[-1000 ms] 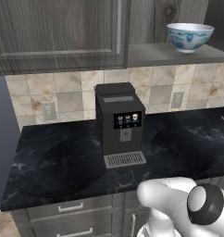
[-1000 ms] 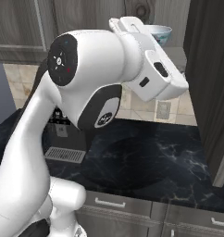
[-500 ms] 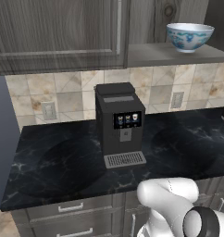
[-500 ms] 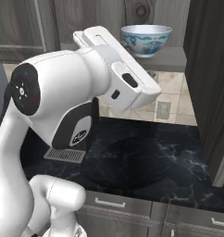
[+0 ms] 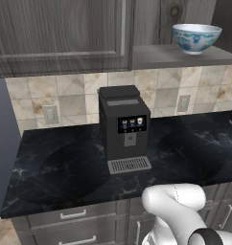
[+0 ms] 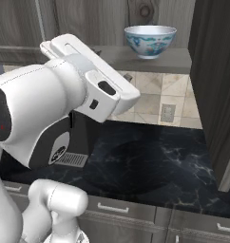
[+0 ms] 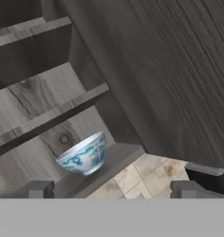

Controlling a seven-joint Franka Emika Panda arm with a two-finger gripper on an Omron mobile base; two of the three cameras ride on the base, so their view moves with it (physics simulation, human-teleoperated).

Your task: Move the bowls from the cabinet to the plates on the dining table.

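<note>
Where woodgrain shelf [image 6: 136, 58] runs flat, round glazed bowl [image 6: 150, 41] sits.

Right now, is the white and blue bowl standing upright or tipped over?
Upright. The bowl rests on its foot on the cabinet shelf, rim level and facing up; whether anything is inside, cannot tell.

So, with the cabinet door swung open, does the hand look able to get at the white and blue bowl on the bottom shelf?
Probably yes. The bowl sits alone near the front of the open cabinet shelf, with nothing before it. The hand points toward it with fingers spread wide and empty, though still short of it.
</note>
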